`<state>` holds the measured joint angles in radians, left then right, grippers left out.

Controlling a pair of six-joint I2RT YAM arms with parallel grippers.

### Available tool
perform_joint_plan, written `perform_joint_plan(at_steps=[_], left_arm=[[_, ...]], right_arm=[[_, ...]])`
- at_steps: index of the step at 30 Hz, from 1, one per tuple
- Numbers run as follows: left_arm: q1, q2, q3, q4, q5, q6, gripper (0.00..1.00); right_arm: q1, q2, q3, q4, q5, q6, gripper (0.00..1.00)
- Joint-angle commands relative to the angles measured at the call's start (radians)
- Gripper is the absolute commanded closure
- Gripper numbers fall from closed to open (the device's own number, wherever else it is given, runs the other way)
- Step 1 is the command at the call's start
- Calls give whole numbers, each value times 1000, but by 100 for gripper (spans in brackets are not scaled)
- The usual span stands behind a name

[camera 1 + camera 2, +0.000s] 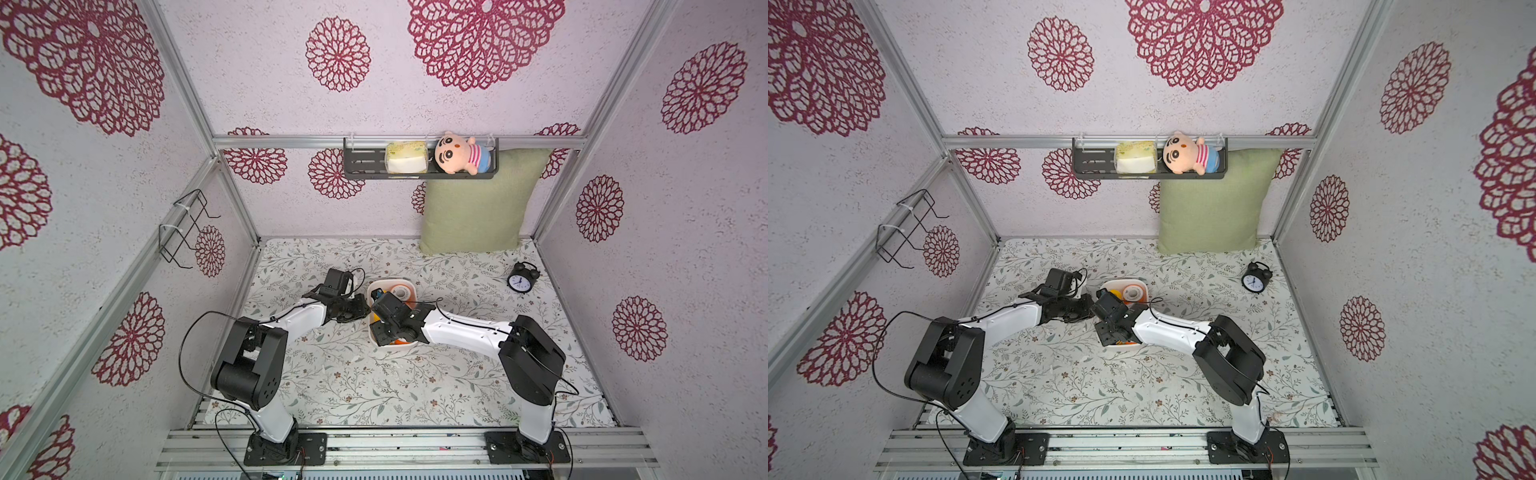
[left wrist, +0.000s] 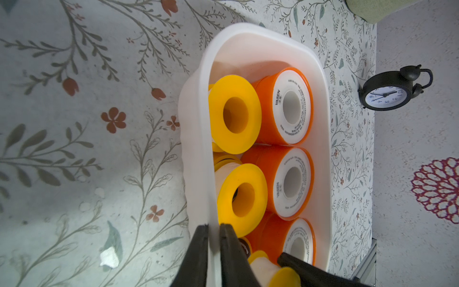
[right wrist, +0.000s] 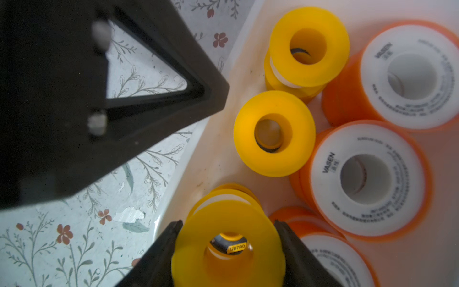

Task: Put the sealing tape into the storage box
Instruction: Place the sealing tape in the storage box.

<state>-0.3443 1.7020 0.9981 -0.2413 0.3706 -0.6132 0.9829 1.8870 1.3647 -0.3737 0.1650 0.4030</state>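
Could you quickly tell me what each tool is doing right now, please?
Left tool: closed on the storage box wall.
Right tool: astride a yellow roll; whether it grips cannot be told.

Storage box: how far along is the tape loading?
Done: three orange rolls and two yellow rolls sit in the storage box. In hand: right gripper astride a third yellow roll inside it; left gripper pinches the box wall. Left: release; no loose rolls show on the table.
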Motion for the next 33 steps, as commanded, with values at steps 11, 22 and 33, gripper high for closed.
perform_joint_plan(at_steps=[11, 22, 33], left_arm=[[-11, 24, 16, 6, 20, 15, 85], [-12, 10, 19, 3, 26, 15, 83], [-12, -164, 32, -60, -65, 39, 52]], right_arm=[[4, 4, 43, -18, 32, 6, 30], [-7, -83, -16, 76, -12, 20, 29], [-128, -367, -352, 447, -26, 75, 25]])
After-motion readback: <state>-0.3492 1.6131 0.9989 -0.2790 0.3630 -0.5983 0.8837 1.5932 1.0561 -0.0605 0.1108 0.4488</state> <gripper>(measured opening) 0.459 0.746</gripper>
